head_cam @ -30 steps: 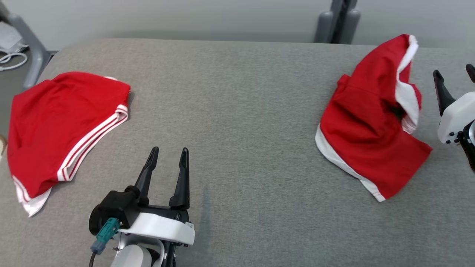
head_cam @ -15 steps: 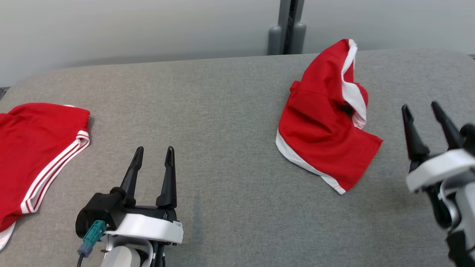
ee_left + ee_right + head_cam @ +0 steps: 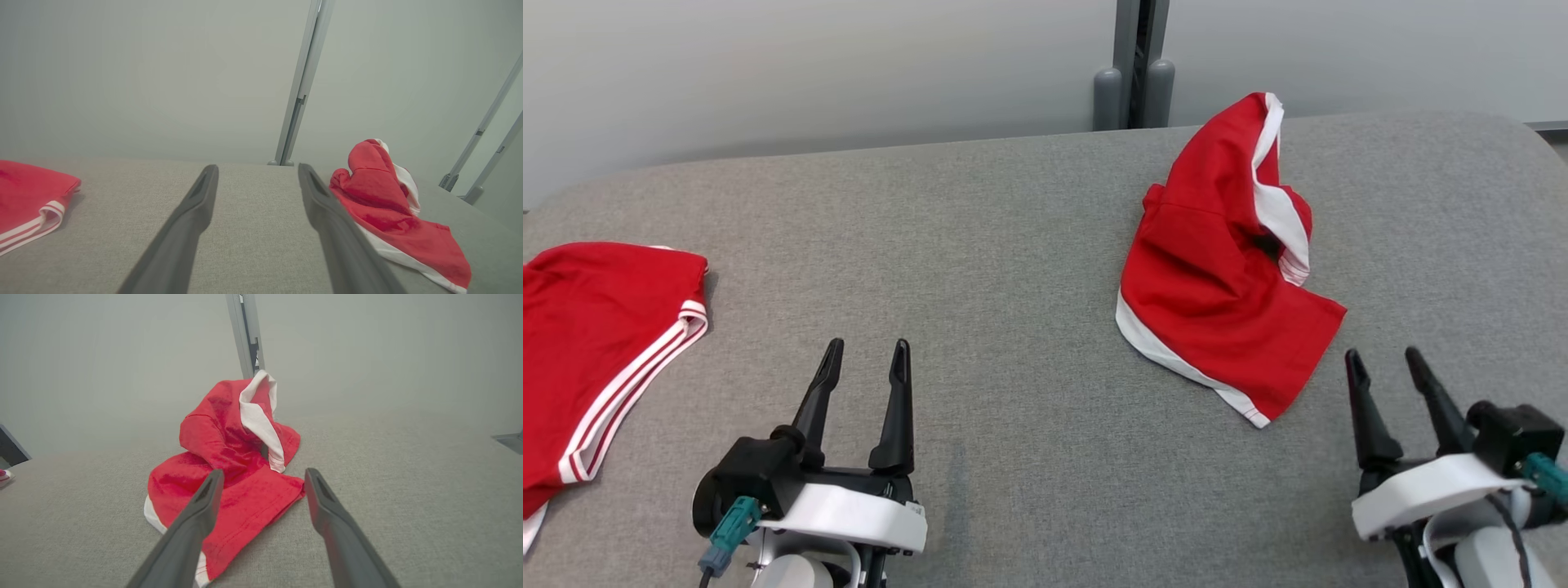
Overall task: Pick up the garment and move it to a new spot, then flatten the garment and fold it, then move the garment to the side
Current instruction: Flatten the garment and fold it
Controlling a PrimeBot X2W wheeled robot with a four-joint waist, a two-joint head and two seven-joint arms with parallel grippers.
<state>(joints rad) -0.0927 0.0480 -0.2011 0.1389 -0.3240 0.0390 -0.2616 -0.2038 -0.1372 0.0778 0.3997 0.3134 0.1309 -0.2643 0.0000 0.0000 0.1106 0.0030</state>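
Note:
A crumpled red garment with white trim lies heaped on the right half of the grey padded table; it also appears in the left wrist view and the right wrist view. My right gripper stands open just near of its lower corner, apart from the cloth, with its fingers pointing at the heap. Toward the lower left, my left gripper is open above bare table, holding nothing.
A second red garment with white stripes lies flat and folded at the table's left edge. A grey post stands behind the table against the pale wall. The table's right corner is rounded.
The head camera has turned right, shifting the whole picture left. My right gripper has drawn back from beside the crumpled garment to its near side. The left gripper has shifted a little to the right.

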